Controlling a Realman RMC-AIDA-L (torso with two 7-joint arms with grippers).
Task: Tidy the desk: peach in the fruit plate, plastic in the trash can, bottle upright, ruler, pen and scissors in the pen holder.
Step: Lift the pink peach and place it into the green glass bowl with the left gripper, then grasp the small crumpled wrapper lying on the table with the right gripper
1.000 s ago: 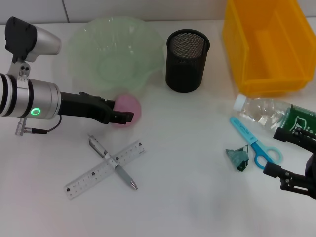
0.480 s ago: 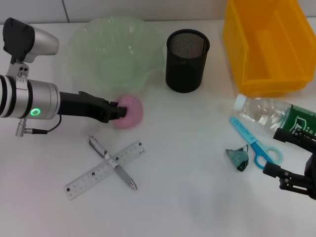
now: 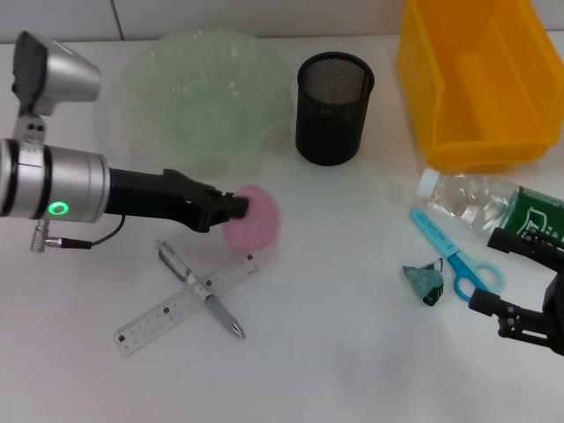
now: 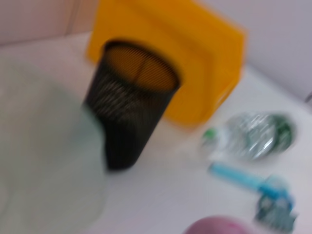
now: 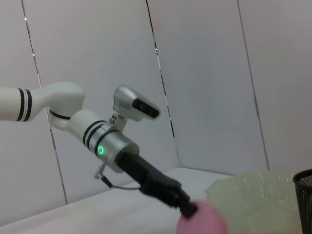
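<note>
The left gripper [image 3: 236, 207] reaches in low over the white desk [image 3: 335, 352], and its black jaws are closed on the round pink peach [image 3: 256, 218], which sits at their tip. The peach lies just in front of the pale green, wavy-rimmed translucent fruit plate [image 3: 208, 93], outside its rim, and to the front-left of the black wire-mesh pen holder [image 3: 334, 107]. In the right wrist view the same gripper [image 5: 187, 208] shows from the side, its tip pressed into the peach [image 5: 204, 220], with the fruit plate [image 5: 253, 190] just behind it.

Nearer the robot than the peach, the clear plastic ruler [image 3: 181, 305] lies flat on the desk, and the silver pen [image 3: 201, 291] lies across it; the ruler's far end is close under the peach. The pen holder stands upright just right of the fruit plate. To the right of the pen holder sits the yellow plastic bin [image 3: 478, 81]. In front of that bin the clear plastic bottle with a green label [image 3: 493, 204] lies on its side, its white cap pointing toward the pen holder. The blue-handled scissors [image 3: 456, 256] lie just in front of the bottle, and the crumpled dark green plastic scrap [image 3: 425, 282] rests beside the scissors' handles.

The right gripper [image 3: 515, 286] waits at the desk's edge next to the bottle and scissors, its black jaws spread apart and holding nothing.
</note>
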